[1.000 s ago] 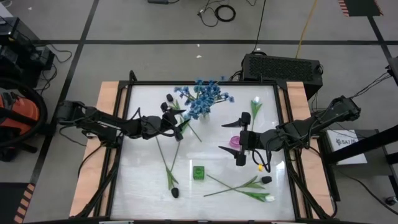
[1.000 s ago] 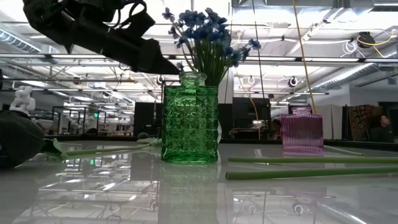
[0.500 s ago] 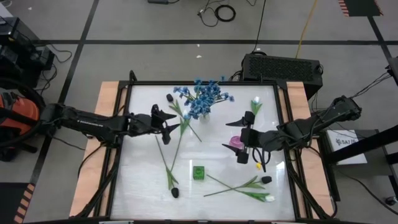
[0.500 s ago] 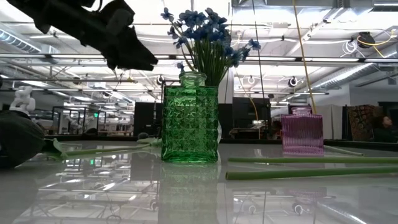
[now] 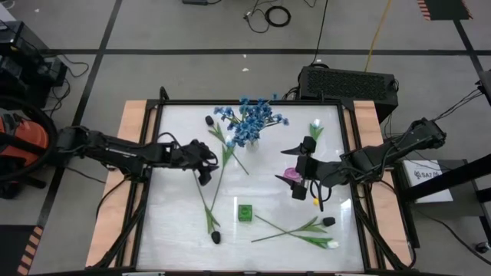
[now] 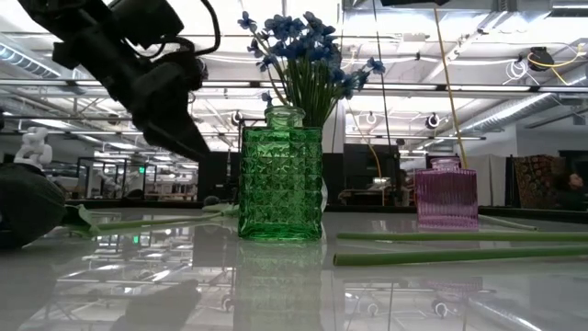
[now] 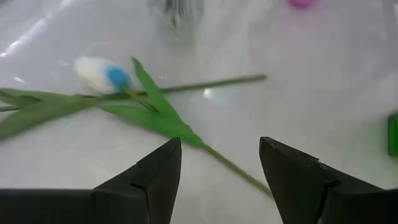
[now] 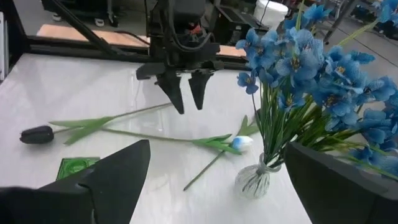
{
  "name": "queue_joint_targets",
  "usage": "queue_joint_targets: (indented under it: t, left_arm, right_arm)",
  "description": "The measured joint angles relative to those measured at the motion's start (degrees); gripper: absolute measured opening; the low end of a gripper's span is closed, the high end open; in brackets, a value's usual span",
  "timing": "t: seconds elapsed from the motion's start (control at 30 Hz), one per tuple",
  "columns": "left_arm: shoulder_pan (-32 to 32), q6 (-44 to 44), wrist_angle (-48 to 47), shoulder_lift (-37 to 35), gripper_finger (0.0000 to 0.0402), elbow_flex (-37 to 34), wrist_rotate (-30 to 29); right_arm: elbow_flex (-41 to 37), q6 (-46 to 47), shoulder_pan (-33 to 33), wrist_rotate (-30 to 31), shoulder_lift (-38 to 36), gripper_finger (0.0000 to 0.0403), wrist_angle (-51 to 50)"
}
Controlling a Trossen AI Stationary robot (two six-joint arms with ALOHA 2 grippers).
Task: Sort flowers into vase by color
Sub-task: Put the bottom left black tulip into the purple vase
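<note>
the left gripper (image 5: pixel 205 163) hangs just above the glossy white bench (image 5: pixel 176 222), fingers parted and holding nothing, tips pointing down. looks to me like it's lining up over the stem of the white tulip (image 7: pixel 99 72) lying flat there, since the stem runs right between the two dark wedge-shaped fingers in the left wrist view. the bud is a pale, soft-looking oval and its leaves are long flat green blades.

the blue flowers (image 5: pixel 249 123) are already bunched upright in a clear vase (image 8: pixel 254 180), thin wiry stems with lots of small petals, so i'd say that colour is sorted. the green vase (image 6: pixel 281 175) is chunky cut glass with a diamond pattern and sits toward the front of the bench. the pink vase (image 6: pixel 446 197) is ribbed and see-through.

more flowers lie loose on the bench: a dark tulip (image 5: pixel 215 237) at the front, and a crossed pair of stems (image 5: pixel 295 230) on the right.

the right gripper (image 5: pixel 298 170) waits beside the pink vase, fingers spread wide, empty.
</note>
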Motion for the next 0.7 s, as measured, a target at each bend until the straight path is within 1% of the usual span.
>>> queue_joint_targets:
  t: [0.07,0.17,0.3,0.4,0.47,0.53,0.6,0.7]
  left_arm:
    - [0.0,1.6,-0.2,0.4,0.0224,0.0,3.2]
    - [-1.5,2.7,-2.4,0.3,0.0224,0.0,10.8]
    - [-6.5,2.9,-4.0,0.4,0.0224,0.0,18.9]
    - [-11.4,7.1,-4.1,0.4,0.0224,0.0,23.1]
    - [-14.6,9.1,-4.5,0.4,0.0224,0.0,24.0]
    - [-17.0,11.3,-5.5,0.4,0.0224,0.0,23.4]
    - [-19.0,13.7,-6.6,0.4,0.0224,0.0,21.6]
    - [-21.1,18.3,-9.9,0.4,0.0224,0.0,17.1]
  right_arm:
    - [0.0,1.1,0.0,-0.2,0.0,0.0363,-1.6]
    - [0.0,2.4,0.0,-0.5,0.0,0.0363,-4.4]
    - [0.0,2.8,0.0,-0.5,0.0,0.0363,-5.3]
    - [0.0,2.8,0.0,-0.5,0.0,0.0363,-4.6]
    - [0.0,2.8,0.0,-0.5,0.0,0.0363,-4.6]
    - [0.0,2.8,0.0,-0.5,0.0,0.0363,-4.6]
    - [0.0,2.8,0.0,-0.5,0.0,0.0363,-4.6]
    - [0.0,2.7,0.0,-0.5,0.0,0.0363,-4.6]
